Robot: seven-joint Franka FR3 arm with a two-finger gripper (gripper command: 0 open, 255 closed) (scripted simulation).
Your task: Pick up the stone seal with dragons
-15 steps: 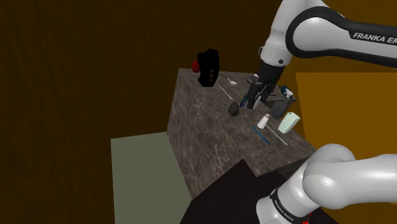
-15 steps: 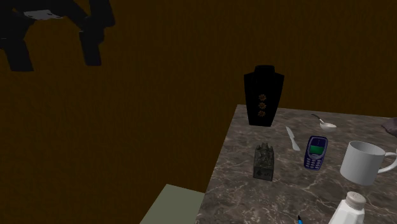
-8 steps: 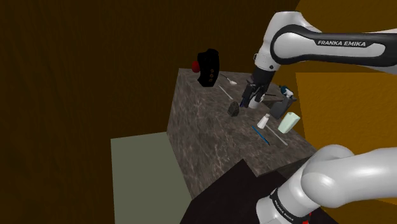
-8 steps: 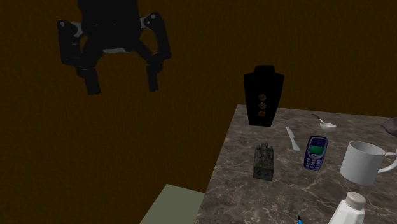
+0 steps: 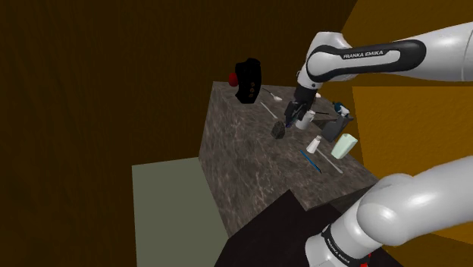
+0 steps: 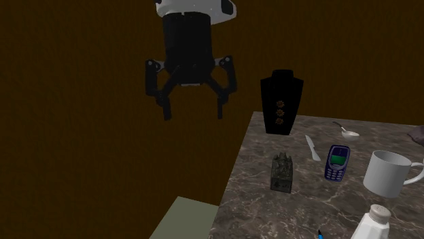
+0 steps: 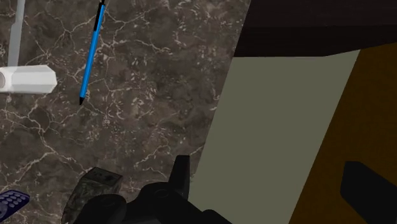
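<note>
Over the last second the gripper (image 6: 193, 113) has travelled across the second exterior view from its upper left corner toward the table (image 6: 255, 197), dropping as it came; in the shoulder view the arm (image 5: 424, 53) has swung leftward and the hand now hangs close above the stone seal (image 6: 282, 173); the jaws are spread wide with nothing between them. The seal, a dark carved block, stands upright on the marbled top near its edge, with a black necklace bust (image 6: 281, 102) behind it and a blue phone (image 6: 337, 163) just beside it. We judge the approach nearly done but not yet centred; in the wrist view the seal sits beside one finger rather than between the two, and the gap looks past the table's edge, so we expect a shift inward before descending. The only legible writing is "FRANKA EMIKA" on the arm; we can read nothing on the phone.
</note>
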